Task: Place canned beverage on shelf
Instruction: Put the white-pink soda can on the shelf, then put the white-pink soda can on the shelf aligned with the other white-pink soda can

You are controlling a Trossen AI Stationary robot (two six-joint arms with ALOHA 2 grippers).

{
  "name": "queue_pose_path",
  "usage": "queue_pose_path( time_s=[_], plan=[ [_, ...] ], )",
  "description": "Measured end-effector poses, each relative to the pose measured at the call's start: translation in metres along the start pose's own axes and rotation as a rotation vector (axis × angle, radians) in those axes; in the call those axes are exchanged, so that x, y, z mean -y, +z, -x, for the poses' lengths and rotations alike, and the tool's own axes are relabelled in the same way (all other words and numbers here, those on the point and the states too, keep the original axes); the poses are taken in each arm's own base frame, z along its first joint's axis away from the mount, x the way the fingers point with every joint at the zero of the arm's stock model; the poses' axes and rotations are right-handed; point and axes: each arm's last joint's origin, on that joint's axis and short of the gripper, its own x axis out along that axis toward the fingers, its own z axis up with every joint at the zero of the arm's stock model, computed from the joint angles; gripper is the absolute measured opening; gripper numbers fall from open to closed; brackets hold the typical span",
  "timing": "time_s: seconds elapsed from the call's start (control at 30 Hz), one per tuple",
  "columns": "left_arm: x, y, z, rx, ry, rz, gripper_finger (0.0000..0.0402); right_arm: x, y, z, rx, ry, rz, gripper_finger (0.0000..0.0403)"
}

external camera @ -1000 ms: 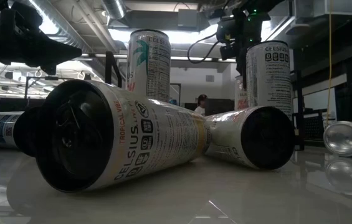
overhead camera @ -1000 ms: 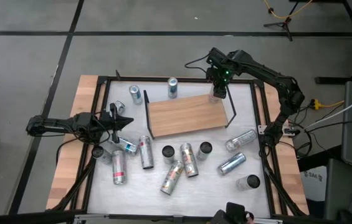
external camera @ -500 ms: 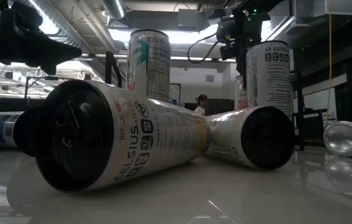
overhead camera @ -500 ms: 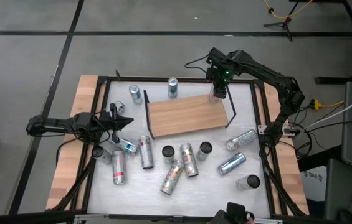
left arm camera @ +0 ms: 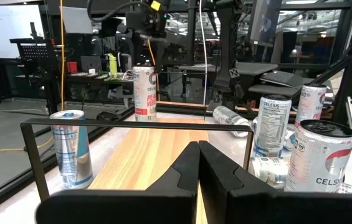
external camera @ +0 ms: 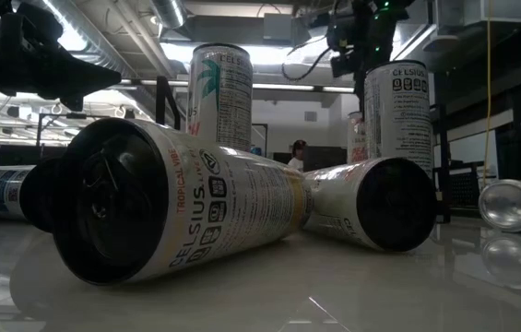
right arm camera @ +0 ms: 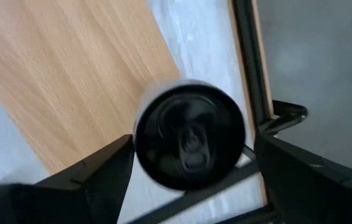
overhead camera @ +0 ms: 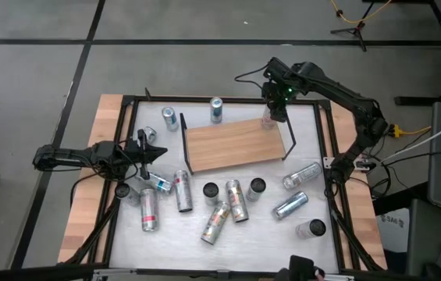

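Looking down from the high view, the right end effector (overhead camera: 277, 112) hangs over the far right corner of the shelf (overhead camera: 232, 145), and its own wrist camera shows the fingers (right arm camera: 95, 180) spread wide on either side of an upright can (right arm camera: 190, 134), with a gap on both sides, so it's not gripping anything. That can (overhead camera: 268, 121) stands right at the shelf's far right corner by the black wire end frame (overhead camera: 289, 139); whether it sits on the wood or just off its edge I honestly can't tell. The left end effector (overhead camera: 151, 152) is parked over the left side of the white surface (overhead camera: 321, 201), pinched fully shut with nothing in it, pointing at the shelf's left wire end. Two more upright cans stand by the shelf, a blue one (overhead camera: 216, 109) just beyond its far edge and another (overhead camera: 169, 118) outside its left wire end. Nearer the camera side there's a scatter of cans on the surface, some lying down like the one (overhead camera: 302, 175) near the right rail, some standing like the one (overhead camera: 257, 186) in the middle.
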Motion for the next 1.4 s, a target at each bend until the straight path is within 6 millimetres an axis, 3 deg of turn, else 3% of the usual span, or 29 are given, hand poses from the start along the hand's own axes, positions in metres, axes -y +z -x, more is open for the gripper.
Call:
queue_pose_path(
  time_s=[0.37, 0.57, 0.77, 0.93, 1.17, 1.4],
  plan=[
    [0.0, 0.0, 0.0, 0.0, 0.0, 0.0, 0.0002, -0.009, -0.025, 0.054, 0.143, -0.072, -0.043, 0.0326],
    [0.0, 0.0, 0.0, 0.0, 0.0, 0.0, 0.0002, -0.029, -0.051, 0.092, 0.248, -0.008, -0.135, 0.0326],
    [0.0, 0.0, 0.0, 0.0, 0.0, 0.0, 0.0002, -0.076, -0.071, 0.128, 0.369, 0.178, -0.177, 0.0326],
    [0.0, 0.0, 0.0, 0.0, 0.0, 0.0, 0.0002, -0.126, -0.08, 0.147, 0.389, 0.328, -0.193, 0.0326],
    [0.001, 0.0, 0.0, -0.001, -0.019, 0.003, 0.0002, -0.191, -0.096, 0.158, 0.343, 0.323, -0.196, 0.0326],
    [0.002, 0.0, 0.0, 0.003, -0.06, 0.008, 0.0002, -0.237, -0.117, 0.164, 0.301, 0.351, -0.251, 0.0326]
  ],
)
